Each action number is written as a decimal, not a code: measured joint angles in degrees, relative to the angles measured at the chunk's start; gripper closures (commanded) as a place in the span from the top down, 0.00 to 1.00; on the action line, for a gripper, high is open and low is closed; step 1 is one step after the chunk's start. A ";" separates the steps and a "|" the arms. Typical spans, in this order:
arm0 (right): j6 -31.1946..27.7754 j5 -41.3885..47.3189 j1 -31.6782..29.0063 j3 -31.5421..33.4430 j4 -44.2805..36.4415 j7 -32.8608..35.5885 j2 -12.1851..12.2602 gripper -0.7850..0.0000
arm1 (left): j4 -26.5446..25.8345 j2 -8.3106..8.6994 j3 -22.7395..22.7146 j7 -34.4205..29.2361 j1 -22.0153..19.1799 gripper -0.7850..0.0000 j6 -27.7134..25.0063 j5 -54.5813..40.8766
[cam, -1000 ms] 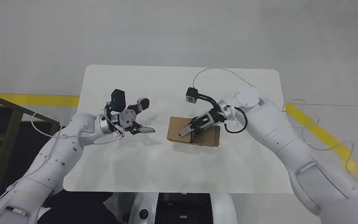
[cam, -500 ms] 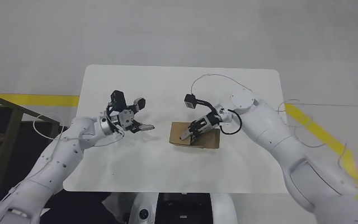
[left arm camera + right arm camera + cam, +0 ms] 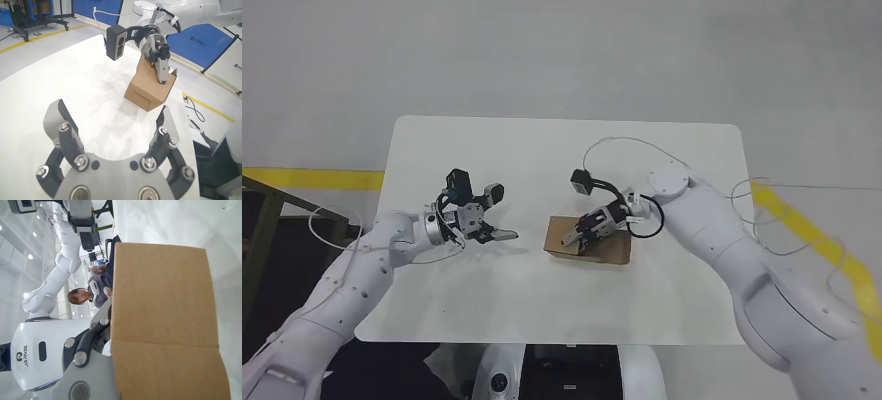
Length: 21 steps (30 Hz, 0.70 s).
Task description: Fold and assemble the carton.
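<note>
- Right tool [image 3: 163, 79]: clamped on 1 upward-facing wall of the carton [image 3: 146, 91], at its edge. The outer finger presses the board.
- Left tool [image 3: 112, 106]: fingers apart, holding nothing. It sits over the table [image 3: 542, 150] on the carton's left-edge side, near it but not touching.
- Carton: brown, part-erected, one end open. It is held in the air above about mid-table, somewhat nearer the robot-side edge.
- Risk: 1 grip on thin board. A pull or twist could crease that wall, or tip or drop the otherwise unsupported carton.
- Hidden: the right tool's inner finger, the carton interior, the state of the bottom flaps, and the far side.
</note>
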 measured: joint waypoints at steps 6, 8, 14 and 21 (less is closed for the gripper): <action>-0.36 0.13 0.24 -0.78 3.49 -0.35 -1.67 0.56 | 0.86 -0.46 -0.15 0.47 -0.17 1.00 -0.70 1.06; -0.47 0.18 0.30 -0.89 4.36 -0.47 -2.08 1.00 | 0.96 -0.63 -0.18 0.56 -0.16 1.00 -0.80 1.39; -0.55 -0.51 0.55 -1.21 6.64 -0.56 -2.93 1.00 | 1.22 -1.07 -0.31 0.79 -0.26 1.00 -1.16 2.20; -2.85 -3.37 1.56 -0.95 9.71 -2.86 -2.70 1.00 | 1.56 -1.51 -0.68 1.54 -0.20 1.00 -1.27 3.39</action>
